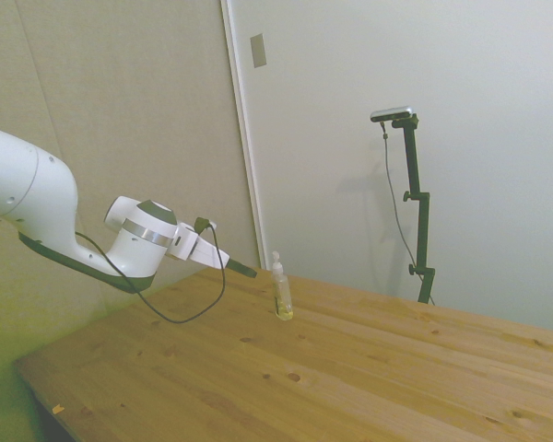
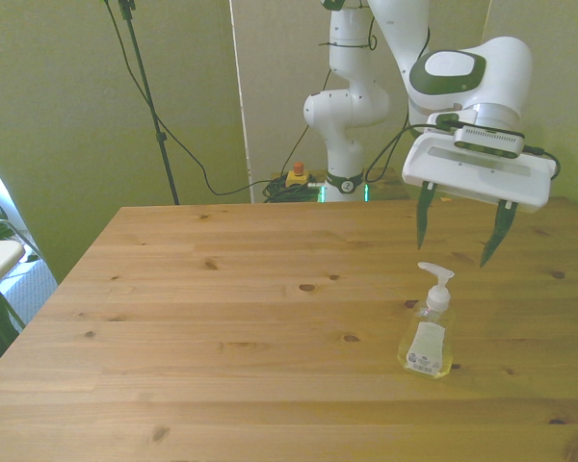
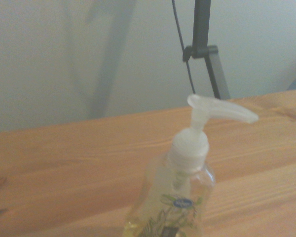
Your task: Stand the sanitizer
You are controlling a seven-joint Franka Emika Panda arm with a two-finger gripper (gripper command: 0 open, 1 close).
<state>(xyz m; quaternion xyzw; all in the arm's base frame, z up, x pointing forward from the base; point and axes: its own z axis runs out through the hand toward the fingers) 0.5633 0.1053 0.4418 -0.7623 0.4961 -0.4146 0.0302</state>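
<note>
On wooden table point(image 2: 222, 318), sanitizer point(image 2: 427, 332) upright, claw point(image 2: 458, 231) apart, spread

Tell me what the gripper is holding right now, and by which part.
Nothing is held. The gripper hangs with its jaws spread, apart from the sanitizer, which stands upright on the table on its own.

Wooden table point(image 2: 222, 318); sanitizer point(image 2: 427, 332) upright on it, seemingly alone, toward the front view's right
</note>
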